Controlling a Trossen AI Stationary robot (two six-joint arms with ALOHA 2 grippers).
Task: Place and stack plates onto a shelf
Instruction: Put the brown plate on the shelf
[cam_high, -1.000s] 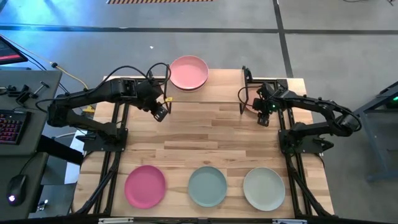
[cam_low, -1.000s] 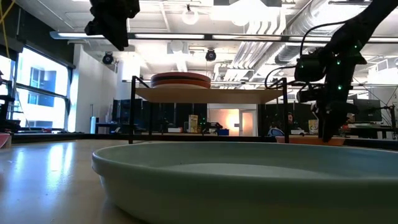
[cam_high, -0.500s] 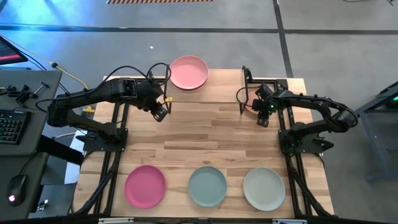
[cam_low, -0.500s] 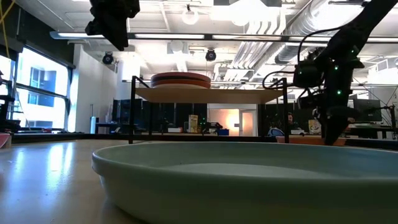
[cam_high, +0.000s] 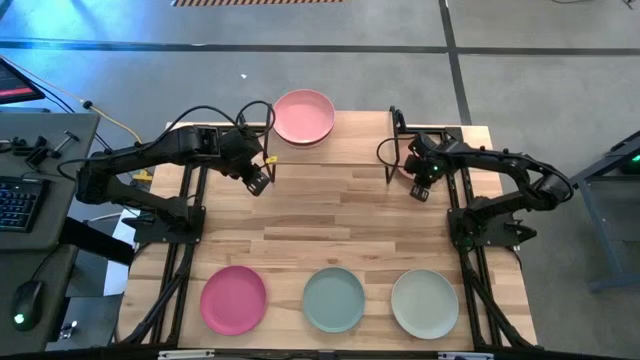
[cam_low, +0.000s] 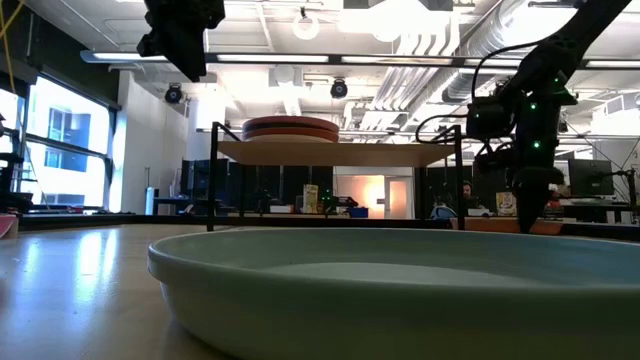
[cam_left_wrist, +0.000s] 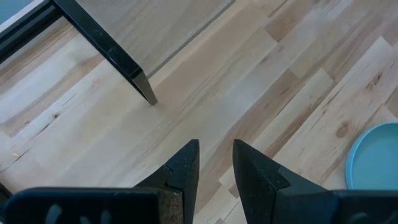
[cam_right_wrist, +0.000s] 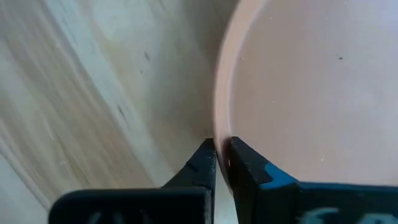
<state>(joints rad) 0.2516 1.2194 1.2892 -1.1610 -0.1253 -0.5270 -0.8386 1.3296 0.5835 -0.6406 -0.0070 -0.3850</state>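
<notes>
My right gripper (cam_right_wrist: 219, 152) is down at the table beside the shelf's right end (cam_high: 422, 186) and is shut on a peach plate (cam_right_wrist: 311, 87). That plate lies on the table to the right of the shelf (cam_low: 335, 152). In the high view my right arm hides most of it. A stack of plates (cam_high: 303, 116) rests on the shelf's left half. My left gripper (cam_left_wrist: 215, 163) hangs open above the table near the shelf's left legs (cam_high: 258, 182), with nothing between its fingers. My right gripper pinches the peach plate's rim (cam_right_wrist: 219, 127) between its two fingers, one finger inside the plate and one outside it. The fingers point down at it from above. The plate's base looks to lie flat on the table (cam_low: 495, 226).
Three plates lie in a row at the table's near edge: a magenta one (cam_high: 233, 299), a pale teal one (cam_high: 334, 299) and an off-white one (cam_high: 425, 303). Bare wood lies between them and the shelf. One black shelf leg (cam_left_wrist: 140, 81) stands just ahead of my left gripper.
My right gripper has shut on the peach plate's rim, and its wrist has shifted slightly toward the shelf. The plate stays on the table.
</notes>
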